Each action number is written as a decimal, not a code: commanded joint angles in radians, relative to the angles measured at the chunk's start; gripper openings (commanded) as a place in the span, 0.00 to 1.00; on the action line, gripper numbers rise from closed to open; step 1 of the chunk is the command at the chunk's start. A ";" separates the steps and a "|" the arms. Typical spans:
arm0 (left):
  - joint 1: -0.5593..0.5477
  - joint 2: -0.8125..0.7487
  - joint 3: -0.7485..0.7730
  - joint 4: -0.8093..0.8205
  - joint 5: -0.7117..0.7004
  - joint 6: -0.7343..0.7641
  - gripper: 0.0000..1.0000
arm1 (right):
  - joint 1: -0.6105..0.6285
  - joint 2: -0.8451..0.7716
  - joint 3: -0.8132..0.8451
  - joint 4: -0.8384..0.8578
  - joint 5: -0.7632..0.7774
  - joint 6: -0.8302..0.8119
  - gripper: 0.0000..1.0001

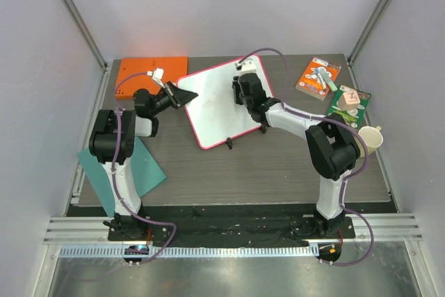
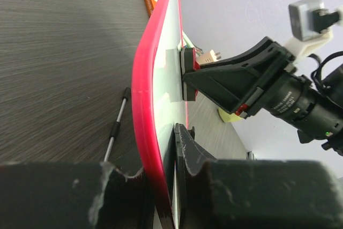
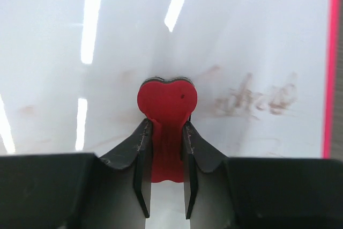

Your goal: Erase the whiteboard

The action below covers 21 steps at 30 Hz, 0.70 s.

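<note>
Whiteboard (image 1: 215, 106): white, pink-red rim, faint smudged writing.

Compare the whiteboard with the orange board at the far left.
Colour: the whiteboard is white with a pink-red rim; the orange board is plain orange.
Size: the whiteboard looks larger than the orange board.
Pose: the whiteboard sits skewed mid-table; the orange board lies square in the far corner.
Contact: the left gripper clamps the whiteboard's edge and the right gripper presses a red eraser on it; nothing grips the orange board.
Both are flat rectangles.
</note>
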 commanded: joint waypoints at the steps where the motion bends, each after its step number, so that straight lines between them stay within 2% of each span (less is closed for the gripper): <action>1: -0.032 -0.007 0.005 -0.036 0.043 0.131 0.00 | 0.015 0.091 0.093 -0.018 -0.132 0.015 0.01; 7: -0.032 -0.007 0.003 -0.036 0.042 0.131 0.00 | -0.026 0.093 0.012 -0.040 -0.020 0.123 0.01; 16: -0.032 -0.008 0.003 -0.038 0.040 0.132 0.00 | -0.083 -0.028 -0.224 -0.072 0.103 0.223 0.01; 21: -0.030 -0.007 0.005 -0.038 0.040 0.132 0.00 | -0.075 -0.042 -0.303 -0.038 0.051 0.245 0.01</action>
